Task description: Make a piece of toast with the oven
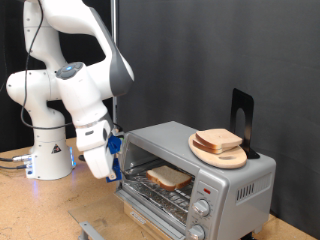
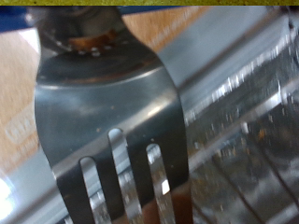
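Note:
The silver toaster oven (image 1: 240,185) stands at the exterior view's lower right with its glass door (image 1: 150,212) folded down. The piece of toast (image 1: 168,177) lies flat on the wire rack inside. My gripper (image 1: 110,170) hangs just off the oven's open mouth, on the exterior view's left of it. In the wrist view a slotted metal spatula (image 2: 103,112) fills the frame, its neck running up between my fingers, with the oven's shiny metal and rack (image 2: 245,121) behind it. The spatula's blade is hard to make out in the exterior view.
A round wooden plate (image 1: 236,159) with a pile of bread slices (image 1: 218,140) sits on the oven's top. A black stand (image 1: 241,112) rises behind it. Two knobs (image 1: 203,208) are on the oven's front. The robot's base (image 1: 48,155) stands on the wooden table.

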Robot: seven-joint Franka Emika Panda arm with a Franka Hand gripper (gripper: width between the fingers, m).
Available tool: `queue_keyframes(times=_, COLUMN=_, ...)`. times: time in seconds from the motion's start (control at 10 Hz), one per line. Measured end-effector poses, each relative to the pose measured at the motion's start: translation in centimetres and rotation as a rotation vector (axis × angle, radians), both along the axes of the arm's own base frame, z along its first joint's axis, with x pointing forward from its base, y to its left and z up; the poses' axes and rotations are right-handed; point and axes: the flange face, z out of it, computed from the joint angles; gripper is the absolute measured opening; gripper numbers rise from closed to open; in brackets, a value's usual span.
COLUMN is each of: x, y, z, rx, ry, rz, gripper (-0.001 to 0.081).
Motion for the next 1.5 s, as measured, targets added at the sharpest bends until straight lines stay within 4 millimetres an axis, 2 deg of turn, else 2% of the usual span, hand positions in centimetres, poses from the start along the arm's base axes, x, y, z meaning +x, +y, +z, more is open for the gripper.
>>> queue_keyframes(times=0.3, x=-1.0, y=-3.9, z=-0.2, rx=-0.012, ry=0.044, rz=-0.02, gripper=0.0476)
queue_keyframes(times=0.5, x=-1.2, y=-6.0, z=0.4, rx=0.051, ry=0.046, rz=-0.054, gripper=0.0476)
queue_keyframes(times=0.6, x=-1.3, y=-6.7, z=1.1, rx=0.101, ry=0.024, rz=-0.072, gripper=0.0476)
queue_keyframes(times=0.9, x=-1.6, y=-7.1, z=1.1, rx=0.101, ry=0.051, rz=-0.06, gripper=0.0476)
queue_keyframes(times=1.5, x=-1.2, y=-13.0, z=8.5, rx=0.329, ry=0.046, rz=-0.129, gripper=0.0475)
